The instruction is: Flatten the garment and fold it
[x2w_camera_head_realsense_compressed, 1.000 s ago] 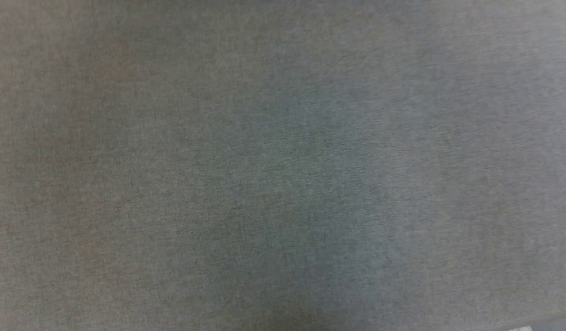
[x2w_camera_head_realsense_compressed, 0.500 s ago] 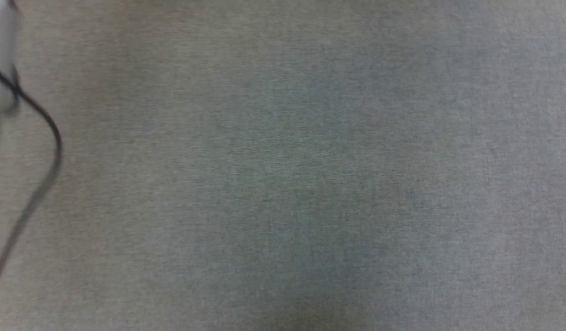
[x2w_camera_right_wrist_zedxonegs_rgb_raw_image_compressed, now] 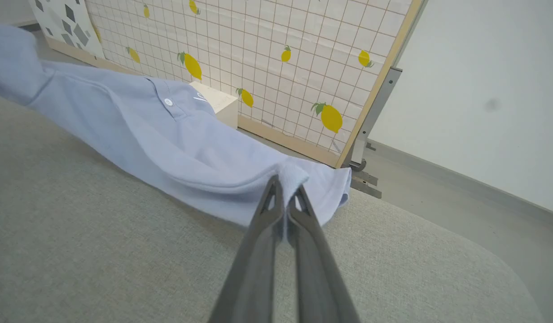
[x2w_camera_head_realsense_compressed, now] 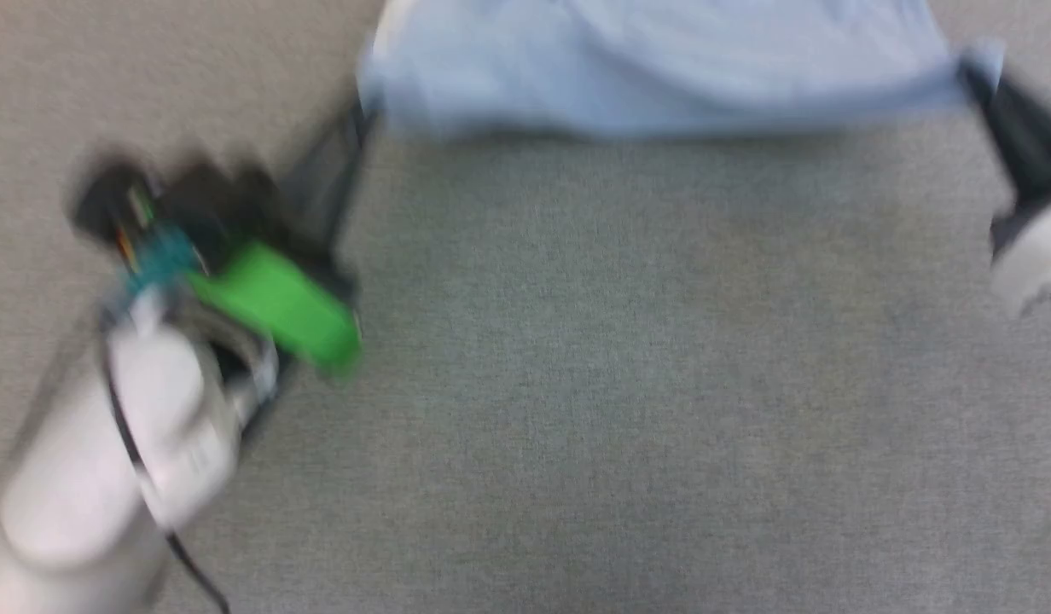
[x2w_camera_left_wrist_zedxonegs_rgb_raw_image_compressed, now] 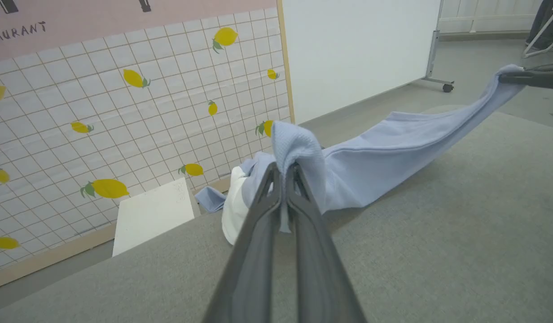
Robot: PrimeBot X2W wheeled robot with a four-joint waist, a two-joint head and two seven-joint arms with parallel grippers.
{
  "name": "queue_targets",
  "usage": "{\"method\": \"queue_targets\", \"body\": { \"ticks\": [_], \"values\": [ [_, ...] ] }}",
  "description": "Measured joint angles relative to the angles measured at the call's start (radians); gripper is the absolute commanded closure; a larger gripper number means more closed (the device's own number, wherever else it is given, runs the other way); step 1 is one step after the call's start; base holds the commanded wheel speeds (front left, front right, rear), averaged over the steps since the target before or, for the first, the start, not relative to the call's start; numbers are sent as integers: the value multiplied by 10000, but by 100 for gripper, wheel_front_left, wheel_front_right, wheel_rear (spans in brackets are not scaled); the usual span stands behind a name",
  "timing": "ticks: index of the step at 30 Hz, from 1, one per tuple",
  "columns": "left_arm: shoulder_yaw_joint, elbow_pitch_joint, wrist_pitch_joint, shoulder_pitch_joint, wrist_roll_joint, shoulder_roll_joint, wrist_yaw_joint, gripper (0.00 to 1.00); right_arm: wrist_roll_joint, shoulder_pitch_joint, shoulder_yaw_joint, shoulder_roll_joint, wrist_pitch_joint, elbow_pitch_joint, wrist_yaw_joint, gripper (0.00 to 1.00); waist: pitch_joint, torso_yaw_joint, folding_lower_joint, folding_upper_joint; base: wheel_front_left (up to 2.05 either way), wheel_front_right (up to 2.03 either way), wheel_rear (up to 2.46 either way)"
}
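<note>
Garment (x2w_camera_left_wrist_zedxonegs_rgb_raw_image_compressed: 393,148) (corner) in left hand (x2w_camera_left_wrist_zedxonegs_rgb_raw_image_compressed: 283,169)

Light blue garment (x2w_camera_right_wrist_zedxonegs_rgb_raw_image_compressed: 137,134), grey tabletop (x2w_camera_head_realsense_compressed: 577,384), lemon-print white grid panel (x2w_camera_left_wrist_zedxonegs_rgb_raw_image_compressed: 168,116)

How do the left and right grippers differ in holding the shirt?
The left gripper pinches a bunched hump of the garment, white cloth beside it; the right gripper pinches a flatter, all-blue edge. The left gripper's cloth rises above its tips; the right gripper's barely does. Both are shut on it, the garment spanning between them.
</note>
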Motion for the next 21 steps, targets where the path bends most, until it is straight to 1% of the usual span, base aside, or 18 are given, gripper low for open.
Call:
{"method": "queue_targets", "body": {
  "ticks": [2, 6, 9, 11, 16, 17, 21],
  "values": [
    [-171, -332, 127, 918, -127, 138, 336, 100, -63, 903, -428, 159, 305, -416, 0, 100, -242, 26, 0, 0, 0, 0, 0],
    [-541, -698, 422, 2578, -487, 190, 949, 100, -339, 2583, -1204, 575, 980, -1118, 0, 100, -721, 48, 0, 0, 0, 0, 0],
    [-782, -673, 690, 3457, -809, 213, 1185, 100, -617, 3638, -1716, 769, 1411, -1486, 0, 100, -1032, 70, 0, 0, 0, 0, 0],
    [-982, -640, 989, 3893, -1064, 267, 1260, 100, -652, 4305, -2067, 961, 1680, -1653, 0, 100, -1210, 94, 0, 0, 0, 0, 0],
    [-1317, -602, 1925, 4989, -2042, 286, 1494, 100, -706, 6125, -2740, 1505, 2416, -1958, 0, 100, -1601, 195, 0, 0, 0, 0, 0],
    [-1419, -577, 2238, 5403, -2376, 311, 1609, 100, -771, 6729, -2955, 1670, 2606, -2013, -2, 100, -1724, 231, -1, 0, 0, 0, 0],
    [-1542, -564, 2880, 6136, -3049, 416, 1875, 100, -957, 7796, -3417, 2033, 3093, -2136, 0, 100, -1942, 292, 0, 0, 0, 0, 0]
  ]
}}
